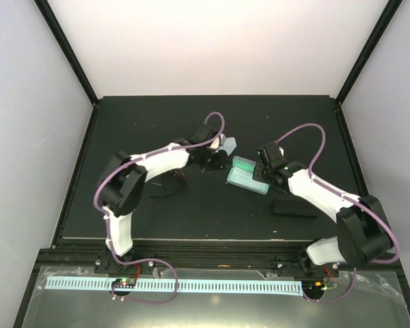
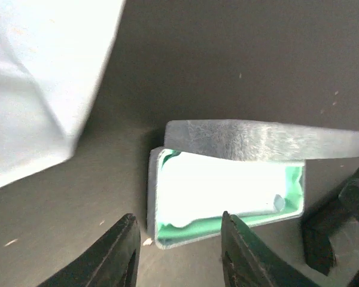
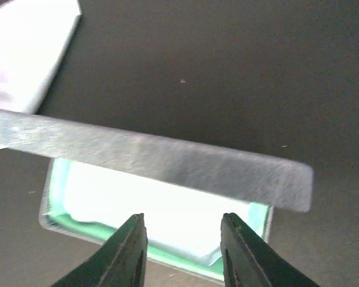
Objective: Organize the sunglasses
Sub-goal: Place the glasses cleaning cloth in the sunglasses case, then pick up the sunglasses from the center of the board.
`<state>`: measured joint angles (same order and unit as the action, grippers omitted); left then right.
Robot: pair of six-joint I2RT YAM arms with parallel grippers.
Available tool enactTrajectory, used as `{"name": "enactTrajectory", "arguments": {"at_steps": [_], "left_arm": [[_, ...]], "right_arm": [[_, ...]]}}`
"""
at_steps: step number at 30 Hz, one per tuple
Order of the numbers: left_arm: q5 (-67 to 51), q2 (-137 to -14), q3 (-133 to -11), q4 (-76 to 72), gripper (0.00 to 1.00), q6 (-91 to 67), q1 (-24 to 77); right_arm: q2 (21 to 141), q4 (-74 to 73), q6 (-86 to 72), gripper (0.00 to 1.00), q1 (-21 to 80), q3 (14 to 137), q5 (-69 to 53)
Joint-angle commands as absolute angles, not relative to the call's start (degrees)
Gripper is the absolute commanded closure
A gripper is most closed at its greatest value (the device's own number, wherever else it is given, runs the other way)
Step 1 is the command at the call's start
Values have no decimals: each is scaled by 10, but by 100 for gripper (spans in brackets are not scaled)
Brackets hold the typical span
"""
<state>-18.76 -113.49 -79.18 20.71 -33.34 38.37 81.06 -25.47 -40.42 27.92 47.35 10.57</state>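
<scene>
1. My left hand hangs low over one edge of the open pale blue case, fingers apart and gripping nothing.
2. My right hand sits over the same case from the opposite side, fingers likewise apart, with only the case rim below the gap.
3. The lid stands raised. Glare washes out the green-lined inside, so I cannot tell what lies in it.
4. The sunglasses show from above only as a thin dark shape with a hint of red, on the table under my left forearm, apart from the case.
5. A light blue cloth lies just beyond the case, and a black case lies beside my right arm.
</scene>
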Motion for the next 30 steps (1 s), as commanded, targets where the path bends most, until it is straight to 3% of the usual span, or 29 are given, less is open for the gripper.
{"name": "enactTrajectory", "arguments": {"at_steps": [1,11,20,30], "left_arm": [[-190,-1032,-736,166,61,-340,346],[-77,-775,-535,179,38,-363,239],[-48,-637,-425,224,36,-365,135],[-76,-593,-358,216,37,-373,100]], "right_arm": [[768,-253,-370,61,279,489,36],[783,-229,-340,42,375,532,7],[913,-201,-374,36,525,616,55],[1019,-136,-466,38,579,653,62]]}}
